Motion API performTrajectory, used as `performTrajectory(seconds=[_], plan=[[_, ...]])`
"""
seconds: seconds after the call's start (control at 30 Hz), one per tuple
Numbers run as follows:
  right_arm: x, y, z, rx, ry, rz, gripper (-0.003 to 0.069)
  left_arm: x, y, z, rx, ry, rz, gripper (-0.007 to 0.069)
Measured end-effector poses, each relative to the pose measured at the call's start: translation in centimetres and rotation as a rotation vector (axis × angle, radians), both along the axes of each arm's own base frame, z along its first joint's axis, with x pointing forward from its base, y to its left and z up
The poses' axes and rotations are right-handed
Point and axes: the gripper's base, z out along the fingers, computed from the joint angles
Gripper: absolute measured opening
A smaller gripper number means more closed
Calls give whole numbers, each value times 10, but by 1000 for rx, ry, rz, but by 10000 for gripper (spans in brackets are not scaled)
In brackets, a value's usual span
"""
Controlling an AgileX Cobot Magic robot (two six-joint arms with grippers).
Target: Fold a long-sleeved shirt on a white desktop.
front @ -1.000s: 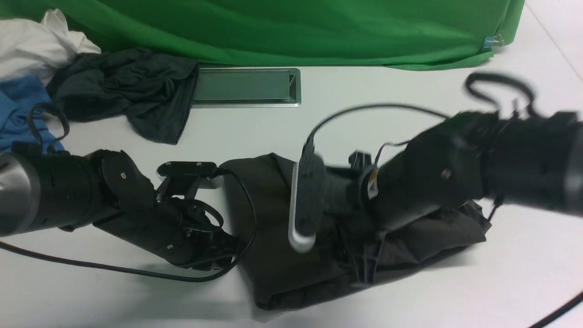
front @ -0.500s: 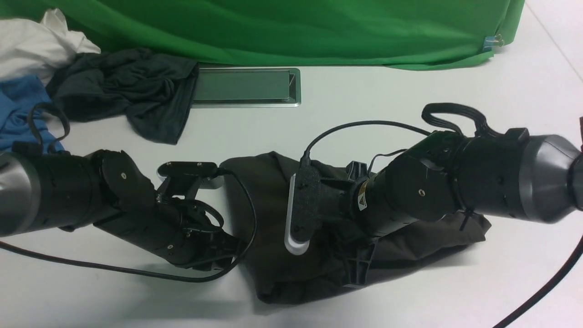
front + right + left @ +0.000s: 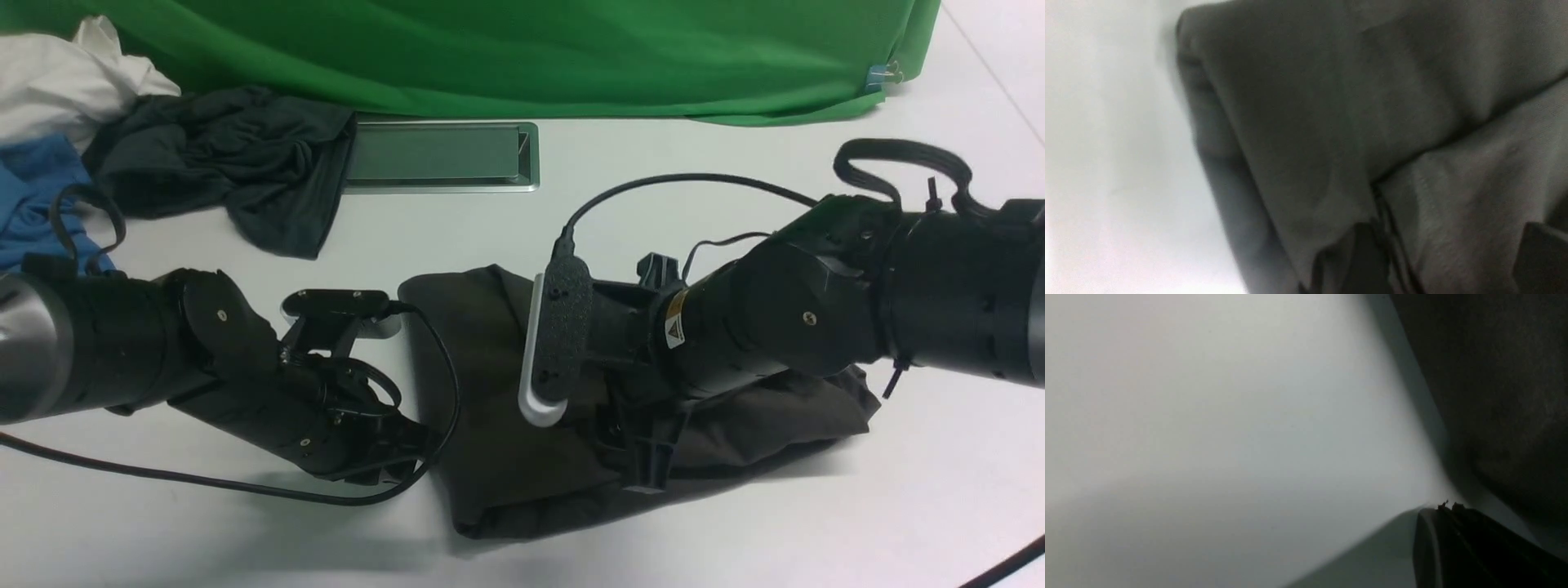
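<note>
While the right gripper (image 3: pixel 1437 261) is holding parted jaws above the long-sleeved shirt (image 3: pixel 506 457) (left gripper (image 3: pixel 1447 508) sitting shut, empty), loose folds are risking slipping.

Four garments (image 3: pixel 490 425), two arms (image 3: pixel 163 359), one hatch (image 3: pixel 441 155).

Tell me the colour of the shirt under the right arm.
Dark brownish-black long-sleeved shirt, plain where visible; clearest in the front view.
</note>
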Motion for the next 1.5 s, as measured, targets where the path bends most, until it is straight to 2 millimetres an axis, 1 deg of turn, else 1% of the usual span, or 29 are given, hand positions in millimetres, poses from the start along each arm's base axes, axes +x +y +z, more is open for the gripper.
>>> performTrajectory(seconds=[0.07, 0.17, 0.27, 0.33, 0.5, 0.7, 0.83, 0.97, 1.1, 1.23, 1.3, 1.37, 1.43, 1.47, 1.5], plan=[[2, 1, -2, 8, -12, -1, 454, 0, 0, 0, 0, -1, 0, 20], [8, 6, -11, 23, -32, -9, 352, 0, 0, 0, 0, -1, 0, 20], [12, 9, -19, 49, -32, -46, 272, 0, 0, 0, 0, -1, 0, 20], [14, 10, -22, 61, -29, -65, 253, 0, 0, 0, 0, -1, 0, 20], [13, 10, -24, 60, -1, -92, 278, 0, 0, 0, 1, -4, 2, 20], [11, 8, -28, 34, 33, -96, 363, 0, 0, 0, 1, -5, 0, 20], [11, 8, -34, 18, 53, -97, 397, 1, 0, 0, 2, -7, 2, 20], [10, 11, -44, -4, 80, -96, 413, 1, 0, 0, 2, -7, 2, 20], [10, 11, -45, 15, 87, -131, 418, 1, 0, 0, 2, -7, 2, 20], [11, 12, -44, 31, 88, -153, 408, 1, 0, 0, 2, -7, 2, 20], [11, 12, -44, 32, 89, -154, 356, 1, 0, 0, 2, -7, 2, 20], [11, 12, -44, 32, 89, -155, 280, 1, 0, 0, 2, -7, 2, 20], [11, 12, -44, 32, 89, -155, 177, 1, 0, 0, 1, -7, 4, 20], [11, 12, -44, 32, 90, -155, 109, 1, 0, 0, 1, -7, 4, 20], [11, 12, -44, 32, 90, -155, 78, 1, 0, 0, 1, -7, 4, 20]])
